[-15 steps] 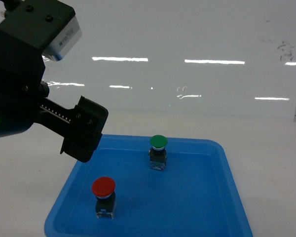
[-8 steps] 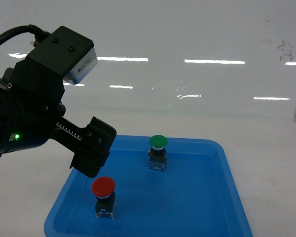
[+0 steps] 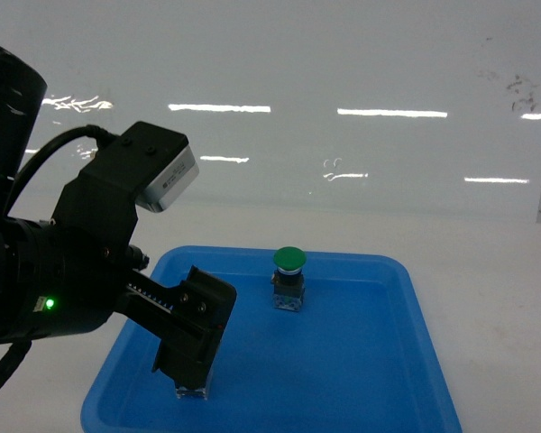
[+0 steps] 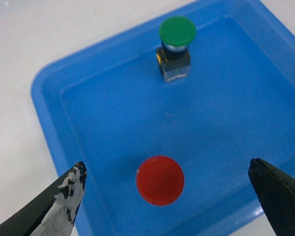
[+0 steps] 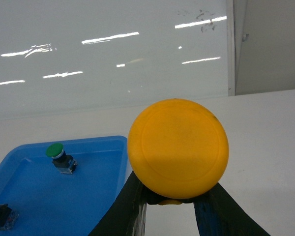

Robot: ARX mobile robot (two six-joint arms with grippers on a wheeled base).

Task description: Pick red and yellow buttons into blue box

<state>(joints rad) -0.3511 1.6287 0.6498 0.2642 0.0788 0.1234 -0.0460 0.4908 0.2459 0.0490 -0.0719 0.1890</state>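
Note:
The red button (image 4: 160, 180) stands in a shallow blue tray (image 4: 113, 113). My left gripper (image 4: 166, 168) hangs open directly above it, with one finger on each side and apart from the cap. In the head view the left gripper (image 3: 195, 341) hides the red cap, and only the switch block (image 3: 191, 390) shows below it. The yellow button (image 5: 178, 147) is held off the table with my right gripper (image 5: 172, 192) shut on its body under the cap. The right gripper is outside the head view. The blue box is out of view.
A green-capped button (image 3: 290, 260) stands upright toward the back of the tray (image 3: 379, 361). The tray rests on a white table (image 3: 496, 298), with a glossy white wall behind. In the right wrist view the tray (image 5: 88, 187) lies to the left of the held button.
My left arm has moved down and to the right over the tray. It now covers the red cap in the head view. The green button has not moved.

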